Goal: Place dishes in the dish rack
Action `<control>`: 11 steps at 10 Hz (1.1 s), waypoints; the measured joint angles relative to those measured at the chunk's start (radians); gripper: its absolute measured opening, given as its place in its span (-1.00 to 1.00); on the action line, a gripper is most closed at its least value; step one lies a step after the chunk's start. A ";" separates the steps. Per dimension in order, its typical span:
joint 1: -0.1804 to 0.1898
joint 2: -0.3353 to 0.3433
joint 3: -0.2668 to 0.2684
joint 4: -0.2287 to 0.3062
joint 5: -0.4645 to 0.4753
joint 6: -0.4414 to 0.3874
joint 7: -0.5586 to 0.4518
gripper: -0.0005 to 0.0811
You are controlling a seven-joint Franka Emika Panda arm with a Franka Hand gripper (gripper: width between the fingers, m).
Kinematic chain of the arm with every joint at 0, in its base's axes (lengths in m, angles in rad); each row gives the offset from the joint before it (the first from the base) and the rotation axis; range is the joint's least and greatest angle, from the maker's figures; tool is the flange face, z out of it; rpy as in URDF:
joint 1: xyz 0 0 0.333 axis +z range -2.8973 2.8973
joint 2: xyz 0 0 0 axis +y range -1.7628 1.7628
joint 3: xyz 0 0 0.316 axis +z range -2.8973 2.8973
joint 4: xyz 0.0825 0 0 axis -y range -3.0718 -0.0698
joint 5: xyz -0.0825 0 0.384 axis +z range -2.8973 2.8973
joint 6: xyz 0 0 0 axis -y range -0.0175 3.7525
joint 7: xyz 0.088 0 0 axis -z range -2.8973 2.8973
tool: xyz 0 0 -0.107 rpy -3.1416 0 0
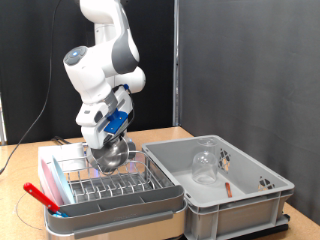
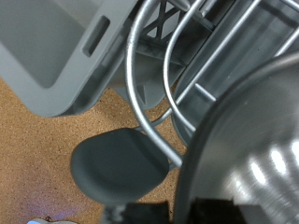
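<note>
My gripper (image 1: 108,150) is shut on a shiny metal bowl (image 1: 117,157) and holds it tilted just above the dish rack (image 1: 100,183), a silver wire rack in a shallow white-grey tray on the exterior view's left. In the wrist view the bowl (image 2: 254,154) fills the corner beside a grey finger (image 2: 117,168), with the rack's wire hoops (image 2: 149,103) and the tray's rim (image 2: 56,47) right behind them. A clear drinking glass (image 1: 205,165) stands in the deeper grey tub (image 1: 250,205) on the right. A thin reddish utensil (image 1: 228,187) lies on the tub's floor.
A red-handled utensil sticks up at the tray's near left corner. Vent holes show at the tub's right side. Black curtains hang behind. The wooden table (image 2: 33,154) shows beside the tray. A cable (image 1: 25,140) runs down at the far left.
</note>
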 joint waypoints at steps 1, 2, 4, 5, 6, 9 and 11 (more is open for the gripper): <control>0.004 0.014 0.000 0.002 0.006 0.010 0.000 -0.86; 0.008 0.025 0.000 0.003 0.011 0.022 0.000 -0.86; 0.013 0.047 0.000 0.004 0.016 0.036 0.000 -0.78; 0.014 0.059 0.000 0.004 0.017 0.037 0.000 -0.78; 0.017 0.069 0.000 0.004 0.019 0.039 -0.002 -0.34; 0.046 0.074 0.002 0.005 0.044 0.039 -0.048 0.48; 0.092 0.056 0.015 0.013 0.089 0.022 -0.101 0.80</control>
